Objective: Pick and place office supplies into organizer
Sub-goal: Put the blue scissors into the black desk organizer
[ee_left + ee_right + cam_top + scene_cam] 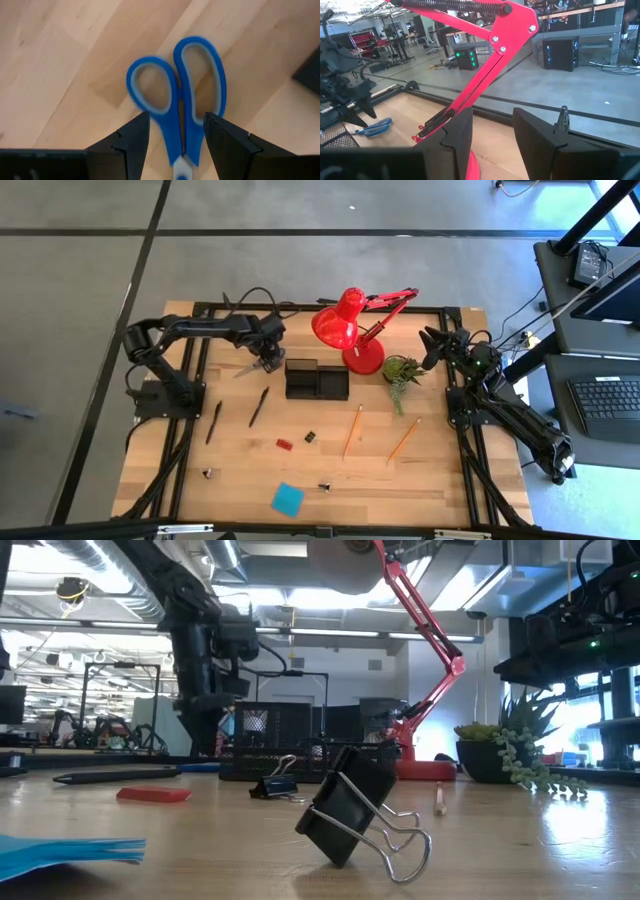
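The left gripper [175, 137] hangs over the light wooden worktop [440, 470] just left of the black rectangular compartmented organizer [317, 379]. Its jaws are partly open, one on each side of the blue-handled scissors [177, 105], at the shank just below the finger loops. The scissors rest on the worktop.

The right gripper [432, 343] waits at the rear right, beside the small green potted plant [400, 370] and near the red desk lamp [352, 330]. Its jaws are parted and grasp nothing.

Supplies lying loose on the worktop:
- two dark pens [259, 406], left of centre;
- two orange pencils [353, 430], right of centre;
- a small red eraser [284, 445];
- a blue square sticky-note pad [287, 499], near the front edge;
- black binder clips [352, 812].
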Controlling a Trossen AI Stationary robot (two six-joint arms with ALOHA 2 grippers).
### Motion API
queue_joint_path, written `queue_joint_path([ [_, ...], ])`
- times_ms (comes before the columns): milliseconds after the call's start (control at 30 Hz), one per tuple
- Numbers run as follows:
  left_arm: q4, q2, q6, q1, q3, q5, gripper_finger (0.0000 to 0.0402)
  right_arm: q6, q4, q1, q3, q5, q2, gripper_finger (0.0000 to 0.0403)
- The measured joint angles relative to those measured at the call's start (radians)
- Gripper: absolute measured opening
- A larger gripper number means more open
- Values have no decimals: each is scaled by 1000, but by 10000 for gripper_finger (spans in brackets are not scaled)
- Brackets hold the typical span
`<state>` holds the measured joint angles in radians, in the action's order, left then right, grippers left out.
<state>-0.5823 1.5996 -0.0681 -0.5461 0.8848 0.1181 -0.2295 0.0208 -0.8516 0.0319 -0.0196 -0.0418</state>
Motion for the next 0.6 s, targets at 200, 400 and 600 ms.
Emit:
queue_joint_path([
  [200, 58, 18, 3, 0, 0, 14, 182, 2, 0, 0, 0, 0, 0, 145],
  [400, 63, 18, 3, 0, 0, 37, 182, 5, 0, 0, 0, 0, 0, 145],
  [600, 70, 18, 11, 2, 0, 14, 182, 27, 0, 0, 0, 0, 0, 145],
])
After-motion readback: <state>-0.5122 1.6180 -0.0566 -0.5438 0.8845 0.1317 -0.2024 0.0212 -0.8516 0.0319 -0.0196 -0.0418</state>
